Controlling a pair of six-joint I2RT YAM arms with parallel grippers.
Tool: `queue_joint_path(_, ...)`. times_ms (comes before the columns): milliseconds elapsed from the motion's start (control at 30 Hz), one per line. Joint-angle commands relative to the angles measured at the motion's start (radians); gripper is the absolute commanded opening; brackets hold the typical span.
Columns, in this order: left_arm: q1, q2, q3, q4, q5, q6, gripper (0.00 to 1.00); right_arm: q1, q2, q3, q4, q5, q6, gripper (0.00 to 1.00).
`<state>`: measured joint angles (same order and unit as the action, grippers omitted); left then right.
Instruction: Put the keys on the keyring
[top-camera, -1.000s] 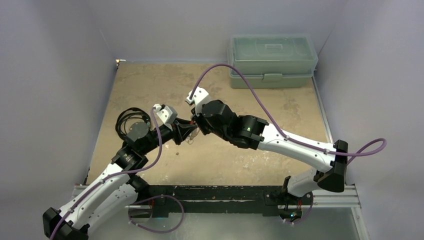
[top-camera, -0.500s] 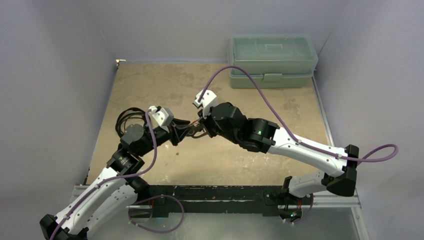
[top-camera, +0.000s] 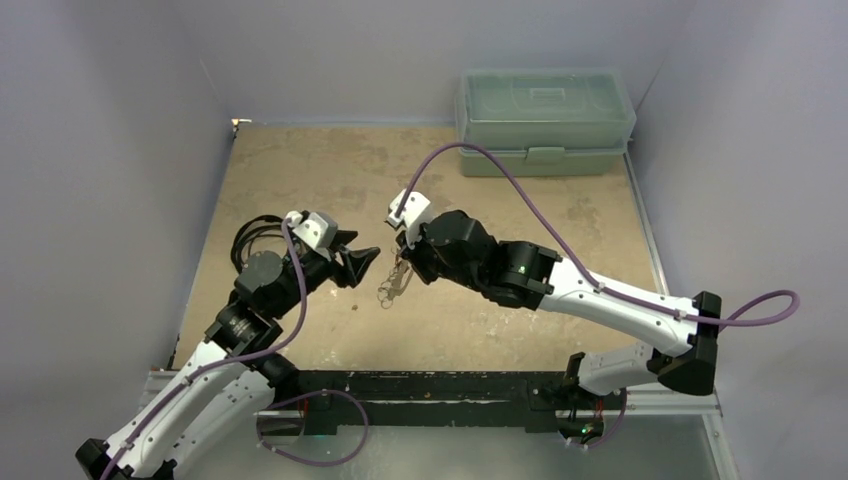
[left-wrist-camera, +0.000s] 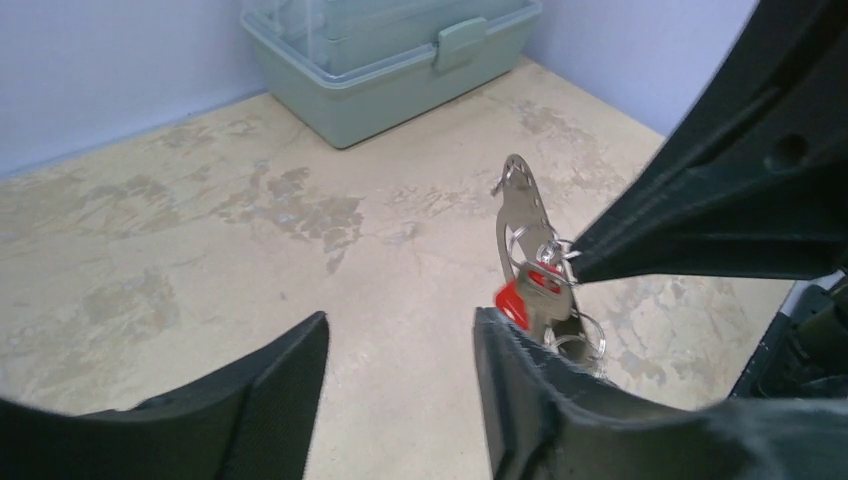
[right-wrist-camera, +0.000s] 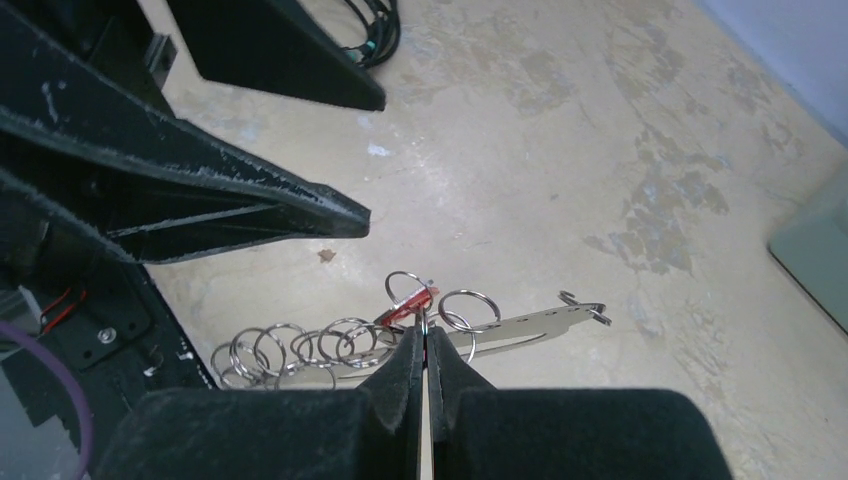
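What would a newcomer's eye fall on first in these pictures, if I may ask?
First, the keyring dangling over the middle of the table, pinched in the shut fingers of the right gripper, with the red-headed key bright among its silver rings. Close beside it the left gripper hangs open, holding nothing. At the far right edge sits a pale green lidded box.

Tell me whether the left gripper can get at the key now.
Probably yes: the left gripper is open, the key hangs just beyond one fingertip with nothing between, and the right gripper holds the keyring.
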<state>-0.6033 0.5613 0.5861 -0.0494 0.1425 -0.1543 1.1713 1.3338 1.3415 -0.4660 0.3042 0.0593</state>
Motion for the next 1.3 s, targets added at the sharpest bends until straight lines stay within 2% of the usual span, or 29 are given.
queue_joint_path(0,0.002,-0.024,0.059,-0.024,-0.042,0.034,0.62,0.004,-0.074,-0.023,0.024,-0.094,-0.052,0.00)
queue_joint_path(167,0.002,-0.074,0.039,0.032,0.174,0.024,0.74,0.004,-0.113,-0.066,0.049,-0.143,-0.121,0.00)
queue_joint_path(267,0.002,-0.089,0.028,0.087,0.279,-0.011,0.78,0.005,-0.133,-0.091,0.081,-0.169,-0.167,0.00)
queue_joint_path(500,0.002,-0.053,0.052,0.098,0.474,-0.055,0.75,0.005,-0.188,-0.170,0.156,-0.229,-0.235,0.00)
queue_joint_path(667,0.002,-0.047,0.038,0.122,0.461,-0.095,0.75,0.005,-0.208,-0.189,0.163,-0.253,-0.266,0.00)
queue_joint_path(1000,0.002,0.024,0.036,0.135,0.532,-0.150,0.51,0.005,-0.256,-0.252,0.231,-0.302,-0.327,0.00)
queue_joint_path(1267,0.002,0.075,0.037,0.155,0.560,-0.216,0.41,0.007,-0.258,-0.286,0.267,-0.302,-0.349,0.00)
